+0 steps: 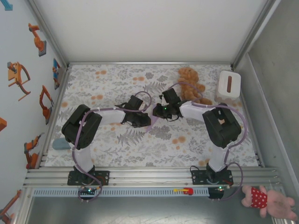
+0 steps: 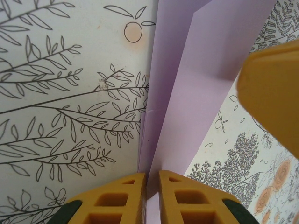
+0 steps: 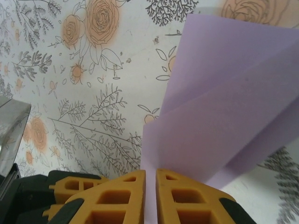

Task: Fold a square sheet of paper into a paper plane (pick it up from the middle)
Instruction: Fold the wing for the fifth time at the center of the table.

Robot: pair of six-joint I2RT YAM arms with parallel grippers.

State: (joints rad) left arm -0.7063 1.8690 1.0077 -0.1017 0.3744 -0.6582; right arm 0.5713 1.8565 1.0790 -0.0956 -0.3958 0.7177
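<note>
Obs., mid-task. Both arms reach in to table centre, wrists nearly meeting over the floral mat (image 1: 107,84). The paper sheet (image 2: 187,70) is held between them. From overhead it's mostly hidden under the wrists.

L gripper (image 2: 152,179): yellow fingers pressed together, edge of the sheet pinched in the slit. On its own cam the sheet runs from 6 o'clock up to 12–1 o'clock, two layers w/ a long straight fold line between. A blurred yellow finger, prob. the R arm's, sits at 3 o'clock, close to the paper. Contact can't be told.

R gripper (image 3: 150,175): fingers also closed on the sheet. Paper leaves the gap at 6 o'clock and fans toward 1–2 o'clock, two overlapping layers, upper one slightly offset.

Step (my read): early fold. Sheet is doubled over roughly along its middle, both grippers clamping it. No pointed nose or wing folds seen, so not a plane yet.

Next move needs:
- layers brought edge-to-edge before any crease is set
- sheet laid flat on mat, one gripper anchoring while the other lets go and presses along the fold
- slow release, since thin paper likely springs open or skews

Bystanders: teddy bear (image 1: 190,84) at approx. 1 o'clock from the grippers, white box (image 1: 230,84) at 2 o'clock, both apart from the work.
</note>
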